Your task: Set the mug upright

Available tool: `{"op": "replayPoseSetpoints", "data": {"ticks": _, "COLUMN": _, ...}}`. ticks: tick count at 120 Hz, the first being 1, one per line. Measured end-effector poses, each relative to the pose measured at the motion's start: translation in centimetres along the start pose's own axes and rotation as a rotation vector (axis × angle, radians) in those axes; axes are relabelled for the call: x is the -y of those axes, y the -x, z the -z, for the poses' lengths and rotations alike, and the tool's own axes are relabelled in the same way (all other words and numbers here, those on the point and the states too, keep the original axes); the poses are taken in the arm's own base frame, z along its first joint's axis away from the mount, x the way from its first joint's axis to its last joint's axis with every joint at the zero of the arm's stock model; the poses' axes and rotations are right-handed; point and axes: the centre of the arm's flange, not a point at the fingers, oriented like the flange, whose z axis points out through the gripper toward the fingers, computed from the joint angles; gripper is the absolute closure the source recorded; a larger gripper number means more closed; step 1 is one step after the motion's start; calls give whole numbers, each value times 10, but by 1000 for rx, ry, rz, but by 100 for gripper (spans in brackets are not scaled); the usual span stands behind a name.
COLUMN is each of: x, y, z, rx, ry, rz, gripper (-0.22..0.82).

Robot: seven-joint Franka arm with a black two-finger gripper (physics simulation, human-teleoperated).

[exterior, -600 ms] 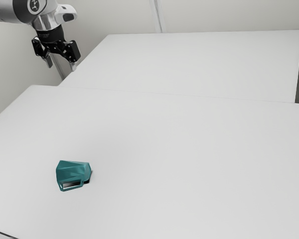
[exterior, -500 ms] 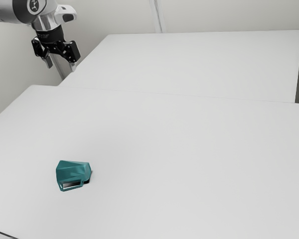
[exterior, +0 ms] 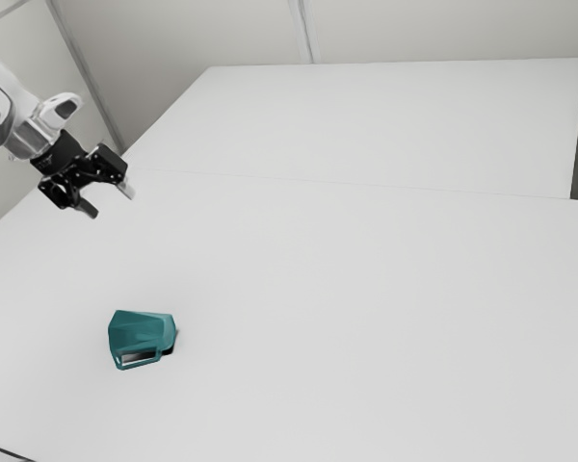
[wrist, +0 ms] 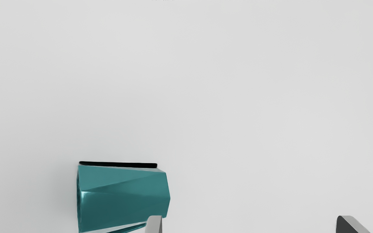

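Note:
Toward the upper left of the exterior view, my gripper [exterior: 110, 202] hangs above the table with its fingers spread and nothing between them. The teal faceted mug [exterior: 140, 333] lies on its side on the table, lower left there, with its handle toward the camera. In the wrist view the mug [wrist: 123, 195] lies below my hand, offset toward one finger, whose tip covers a bit of it. Both fingertips of the gripper [wrist: 249, 223] stand wide apart in that view.
The white table [exterior: 347, 318] stretches under the mug, and a second white surface [exterior: 395, 125] adjoins its far side. A thin black strip [wrist: 118, 164] shows along the mug's side. A dark line crosses the exterior view's bottom left corner.
My hand has swung lower and toward the exterior view's left, tilting as it came, so it is nearer the mug. The mug lies where it was.

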Motion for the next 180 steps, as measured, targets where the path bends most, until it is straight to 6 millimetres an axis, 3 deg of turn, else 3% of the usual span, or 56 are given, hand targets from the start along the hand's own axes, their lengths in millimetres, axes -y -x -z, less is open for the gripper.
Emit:
{"op": "replayPoseSetpoints", "data": {"ticks": 27, "x": 59, "y": 39, "z": -46, "rx": -60, "ry": 128, "rz": 161, "gripper": 2}}
{"op": "replayPoseSetpoints", "data": {"ticks": 49, "x": 138, "y": 57, "z": -72, "rx": -81, "ry": 184, "rz": 302, "gripper": 2}}
{"op": "replayPoseSetpoints", "data": {"ticks": 62, "x": 172, "y": 69, "z": -88, "rx": -74, "ry": 199, "rz": 345, "gripper": 2}}
{"op": "replayPoseSetpoints", "data": {"ticks": 78, "x": 193, "y": 90, "z": -112, "rx": -57, "ry": 256, "rz": 378, "gripper": 2}}
{"op": "replayPoseSetpoints", "data": {"ticks": 99, "x": 232, "y": 114, "z": -121, "rx": -43, "ry": 357, "rz": 394, "gripper": 2}}
{"op": "replayPoseSetpoints", "data": {"ticks": 124, "x": 235, "y": 125, "z": -129, "rx": 4, "ry": 422, "rz": 290, "gripper": 2}}
{"op": "replayPoseSetpoints", "data": {"ticks": 180, "x": 215, "y": 102, "z": -158, "rx": 63, "ry": 408, "rz": 115, "gripper": 2}}
